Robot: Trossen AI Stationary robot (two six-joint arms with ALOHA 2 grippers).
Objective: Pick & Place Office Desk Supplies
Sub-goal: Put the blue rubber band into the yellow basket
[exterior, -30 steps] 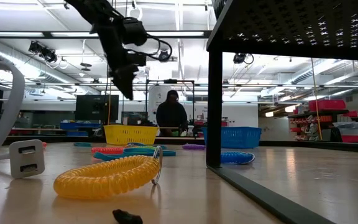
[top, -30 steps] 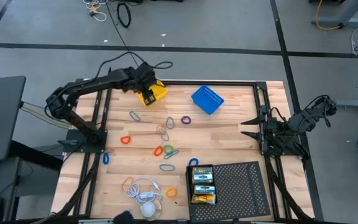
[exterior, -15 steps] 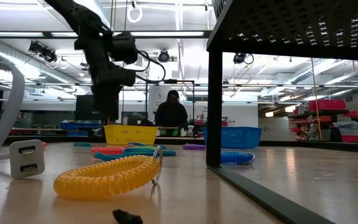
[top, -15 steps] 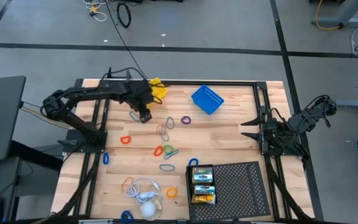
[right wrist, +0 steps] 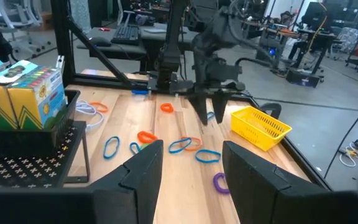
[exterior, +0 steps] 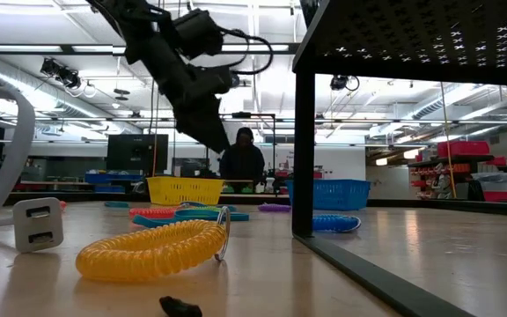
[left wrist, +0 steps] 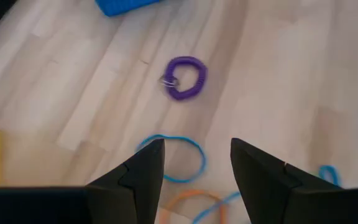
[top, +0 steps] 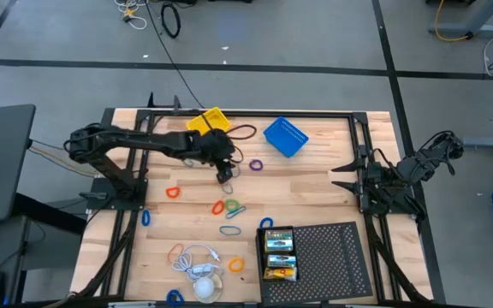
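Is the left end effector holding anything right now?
No. The left end effector is open and empty, above the blue loop on the table.

The left arm swung away from the yellow basket [top: 209, 121], where its gripper had hovered a second earlier, and reached out over the table. The left gripper [top: 224, 174] ended up beyond the yellow basket, above the blue loop [left wrist: 178, 159] lying near the purple coil band [left wrist: 186, 78], its fingers apart and empty, the yellow basket now uncovered from above
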